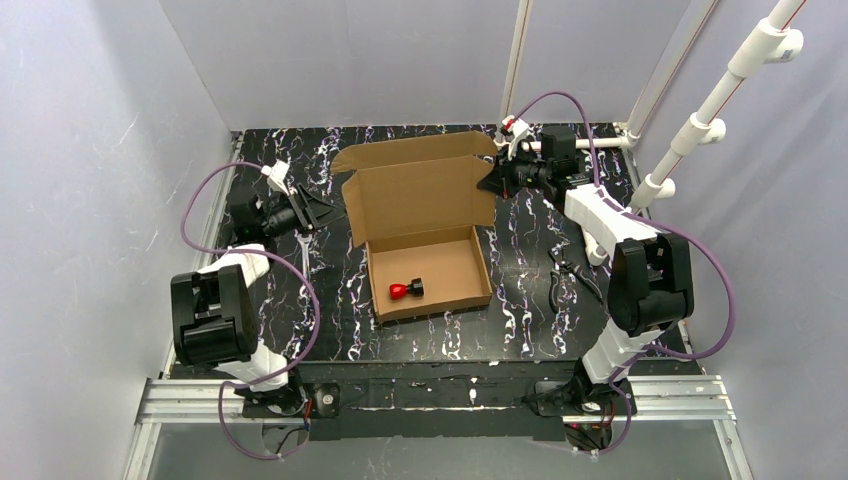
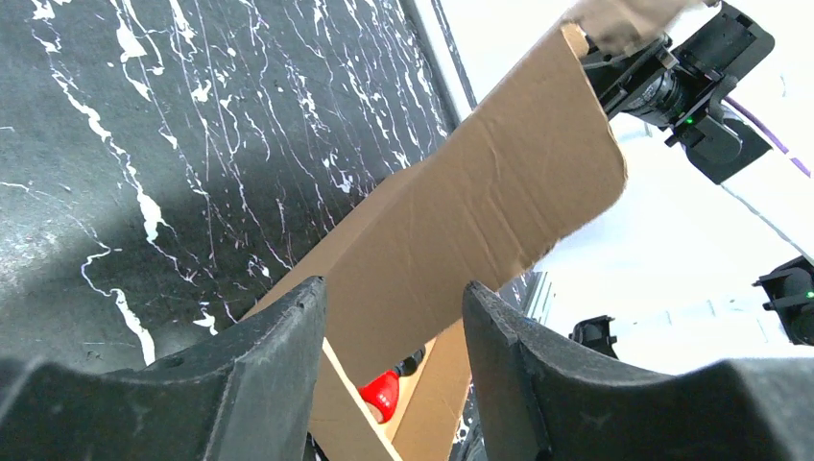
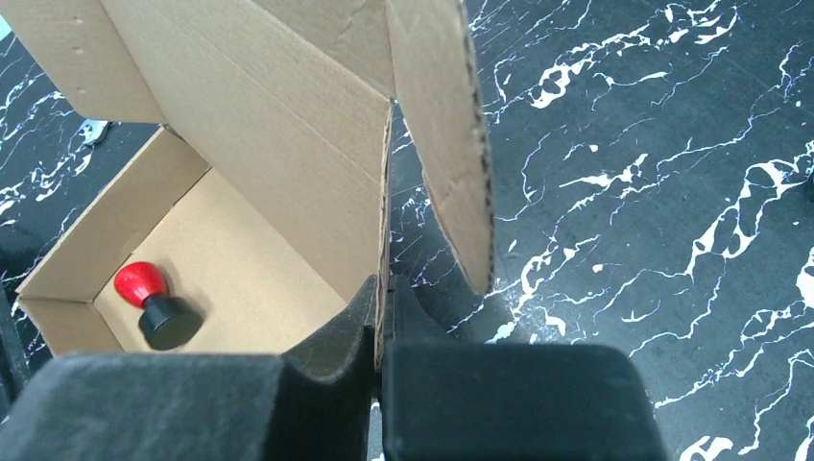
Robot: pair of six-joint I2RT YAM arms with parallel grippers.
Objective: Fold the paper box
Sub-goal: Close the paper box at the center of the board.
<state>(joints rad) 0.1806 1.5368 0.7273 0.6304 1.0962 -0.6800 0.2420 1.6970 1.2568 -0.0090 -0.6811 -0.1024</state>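
Soft, even light came from above, and the top view was sharp, with only pale shadows on the worktop (image 1: 520,310). In the left wrist view the bright background behind the paper box (image 2: 480,221) was burned out to white, and the left end effector (image 2: 394,293) was blurred. In the right wrist view the right end effector (image 3: 382,327) was also out of focus.

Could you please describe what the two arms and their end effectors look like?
Both the left arm and the right arm have white links joined by bulky black joint housings. A purple cable loops along each arm. The left end effector and the right end effector are matte black, with broad, thick fingers that have rounded edges.
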